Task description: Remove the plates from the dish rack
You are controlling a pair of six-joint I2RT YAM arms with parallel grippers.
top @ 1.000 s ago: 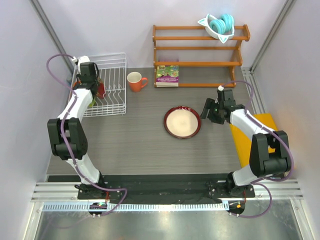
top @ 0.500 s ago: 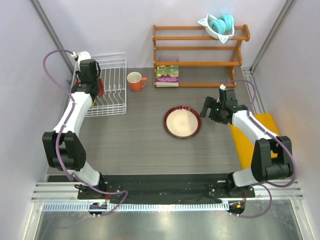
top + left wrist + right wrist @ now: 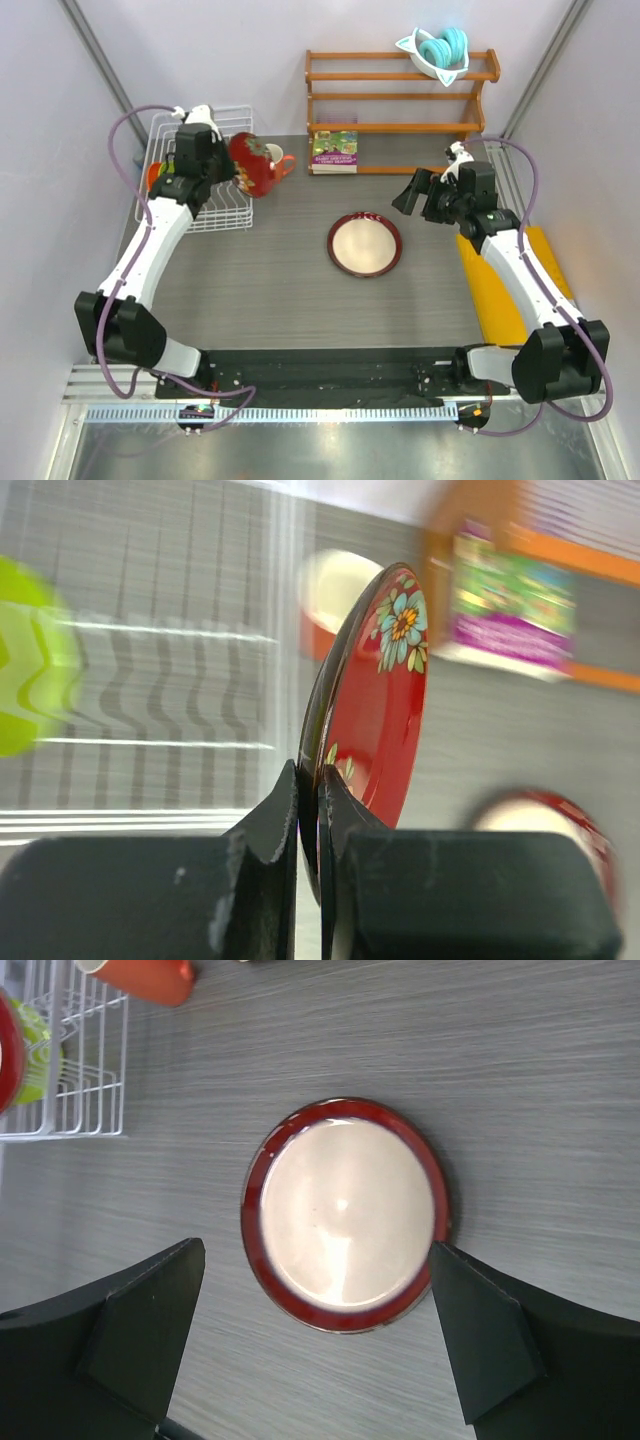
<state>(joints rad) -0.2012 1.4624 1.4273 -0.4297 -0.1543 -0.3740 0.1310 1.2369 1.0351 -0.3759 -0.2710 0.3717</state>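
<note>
Jaws on L gripper [image 3: 310, 780] are clamped on the rim of the dark red floral plate [image 3: 385, 695], upright & edge-on at the dish rack's [image 3: 225, 195] right edge, partly covering the orange mug [image 3: 282, 160]. L wrist view is smeared, so the lime green plate [image 3: 25, 670] in the rack is just a blur, and an orange shape [image 3: 150, 178] at the rack's left side is half hidden by the L arm [image 3: 165, 215], so I can't tell what it is. R gripper [image 3: 315, 1250] hangs w/ jaws wide apart above and to the right of the cream-faced, red-rimmed plate [image 3: 365, 244] lying flat mid-table, and the wooden shelf's [image 3: 400, 96] top tier holds a white bowl w/ teal rings [image 3: 440, 50].
</note>
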